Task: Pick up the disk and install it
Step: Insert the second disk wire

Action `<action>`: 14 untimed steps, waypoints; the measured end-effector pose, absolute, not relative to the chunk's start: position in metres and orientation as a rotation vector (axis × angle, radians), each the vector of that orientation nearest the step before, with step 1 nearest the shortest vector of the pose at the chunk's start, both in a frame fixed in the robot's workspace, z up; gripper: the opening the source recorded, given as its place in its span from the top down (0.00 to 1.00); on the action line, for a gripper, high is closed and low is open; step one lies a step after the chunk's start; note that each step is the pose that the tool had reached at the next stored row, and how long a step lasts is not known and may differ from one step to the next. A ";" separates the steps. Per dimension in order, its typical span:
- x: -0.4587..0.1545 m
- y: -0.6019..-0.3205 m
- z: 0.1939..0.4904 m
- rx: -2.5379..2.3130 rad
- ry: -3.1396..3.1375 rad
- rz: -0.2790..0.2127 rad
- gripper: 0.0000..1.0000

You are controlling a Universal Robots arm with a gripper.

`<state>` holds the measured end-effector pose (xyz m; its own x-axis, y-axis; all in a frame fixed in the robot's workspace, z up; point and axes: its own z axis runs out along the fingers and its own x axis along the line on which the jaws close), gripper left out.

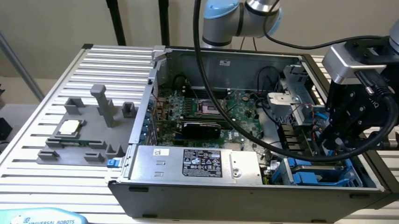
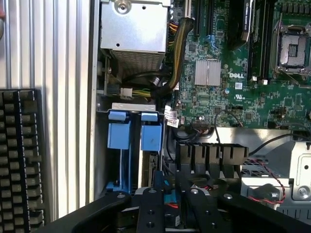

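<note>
Hovering at the exterior frame's lower right, the gripper (image 1: 333, 140) stood over the blue drive bay (image 1: 318, 175); jaws' state unclear; careful alignment seemed essential.

You see the computer case (image 1: 249, 191) lying open on the slatted table (image 1: 62, 70) — motherboard (image 1: 206, 116) inside it, power supply (image 1: 193, 165) before the board, drive bay (image 1: 318, 175) at the exterior view's right, the gripper (image 1: 333, 140) above it.

The motherboard (image 2: 228, 92) carries white "DELL" lettering beside its silver heatsink. The light-blue cover (image 1: 44, 217) at the exterior view's lower left reads "UNIVERSAL ROBOTS"
</note>
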<state>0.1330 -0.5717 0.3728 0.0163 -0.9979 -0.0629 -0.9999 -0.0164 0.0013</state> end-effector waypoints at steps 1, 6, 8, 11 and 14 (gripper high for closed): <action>0.134 -0.572 0.372 -2.208 2.173 0.071 0.75; 0.134 -0.572 0.368 -2.209 2.174 0.068 0.84; 0.134 -0.572 0.366 -2.209 2.175 0.067 0.84; 0.132 -0.572 0.365 -2.209 2.174 0.065 0.84; 0.127 -0.572 0.363 -2.206 2.171 0.060 0.84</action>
